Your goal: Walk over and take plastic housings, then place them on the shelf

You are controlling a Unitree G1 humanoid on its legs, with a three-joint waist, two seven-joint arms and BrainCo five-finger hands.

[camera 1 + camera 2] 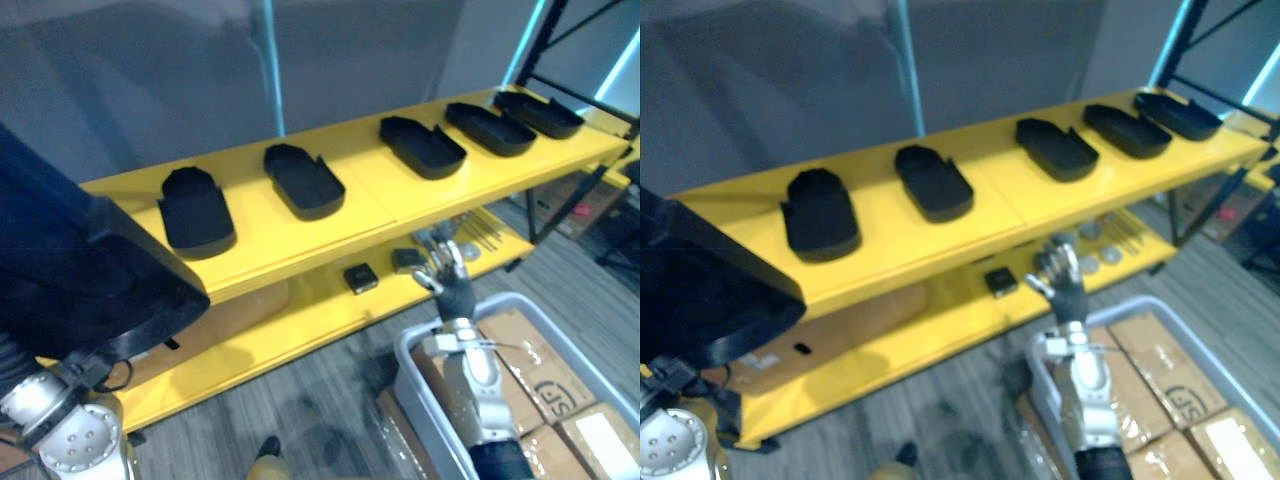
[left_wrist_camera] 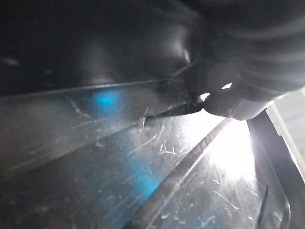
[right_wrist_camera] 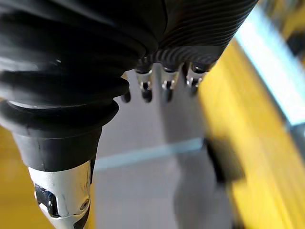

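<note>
Several black plastic housings lie in a row on the top board of the yellow shelf [image 1: 375, 200]: the leftmost [image 1: 197, 212], one beside it [image 1: 303, 181], and others toward the right end [image 1: 490, 128]. A large black housing [image 1: 80, 260] fills the near left, carried above my left arm. Its scratched glossy surface [image 2: 119, 157] lies right against my left hand [image 2: 257, 47], whose fingers are hidden. My right hand [image 1: 450, 275] hangs in front of the lower board with relaxed fingers [image 3: 164, 83] and holds nothing.
The lower yellow board holds two small black boxes [image 1: 360, 277] and round metal parts [image 1: 470, 250]. A grey tote [image 1: 410, 350] with cardboard boxes [image 1: 540, 370] stands under my right arm. A black rack frame [image 1: 560, 200] rises at the right; a grey wall stands behind.
</note>
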